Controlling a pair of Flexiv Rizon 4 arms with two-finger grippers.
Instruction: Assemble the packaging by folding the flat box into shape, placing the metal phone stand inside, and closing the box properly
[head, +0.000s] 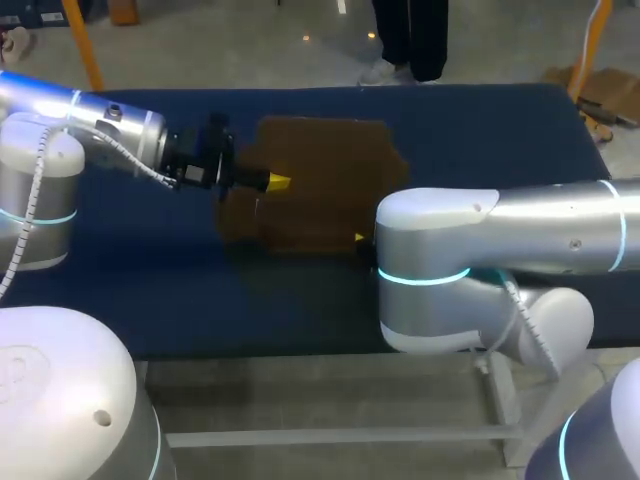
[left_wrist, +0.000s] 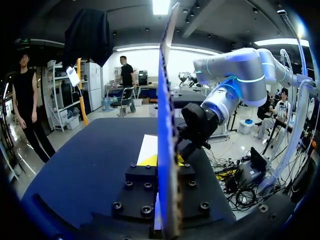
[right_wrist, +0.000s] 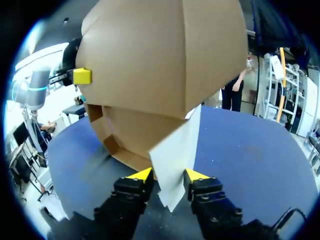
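A flat brown cardboard box (head: 320, 190) is held up off the dark blue table. My left gripper (head: 278, 182) is shut on its left edge. In the left wrist view the cardboard (left_wrist: 167, 100) stands edge-on, rising from between the left gripper's (left_wrist: 165, 161) fingers. My right gripper (head: 358, 238) is at the box's lower right corner. In the right wrist view the box (right_wrist: 160, 60) fills the space ahead. A pale flap (right_wrist: 175, 155) hangs down between the right gripper's (right_wrist: 168, 176) open fingers. The left fingertip (right_wrist: 81, 76) shows at the far edge. No phone stand is in view.
The blue table cloth (head: 150, 290) spreads under and around the box. My right arm's bulky elbow (head: 430, 260) hangs over the table's front right, close to the box. My left arm (head: 100, 120) comes in low over the back left.
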